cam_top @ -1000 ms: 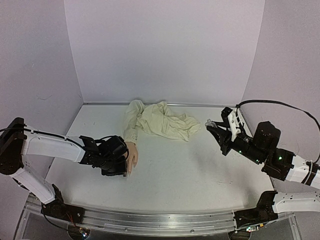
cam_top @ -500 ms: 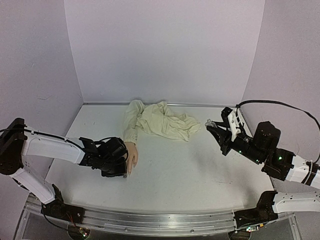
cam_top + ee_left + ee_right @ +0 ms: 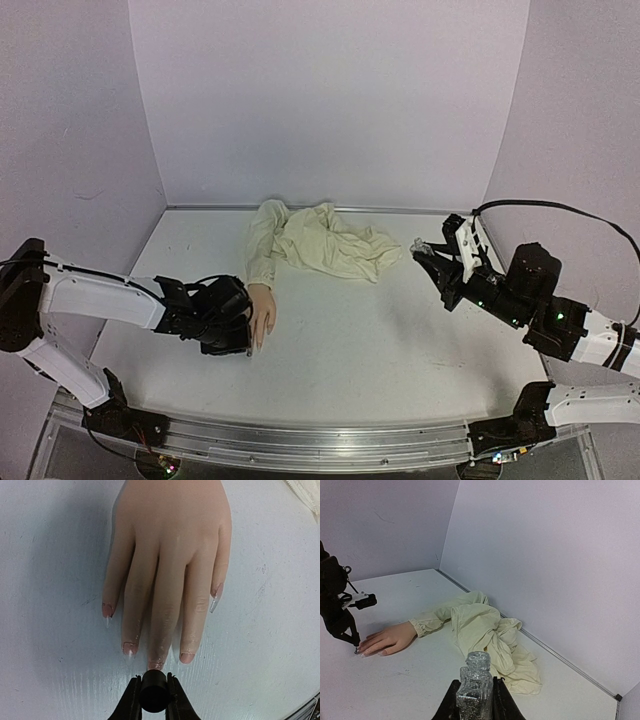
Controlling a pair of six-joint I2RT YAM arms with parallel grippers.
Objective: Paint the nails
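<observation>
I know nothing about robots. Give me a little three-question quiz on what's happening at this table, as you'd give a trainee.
1. True or false: the right gripper holds an uncapped bottle.
2. The brush cap in the left gripper sits nearest which fingertip of the mannequin hand? A thumb, B middle, C little.
3. What cream thing trails from the hand's wrist?
Key: 1 true; 2 B; 3 fabric sleeve.

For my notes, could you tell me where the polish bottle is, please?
The bottle is in the right gripper, right side of the top view, beside the cream sleeve.
</observation>
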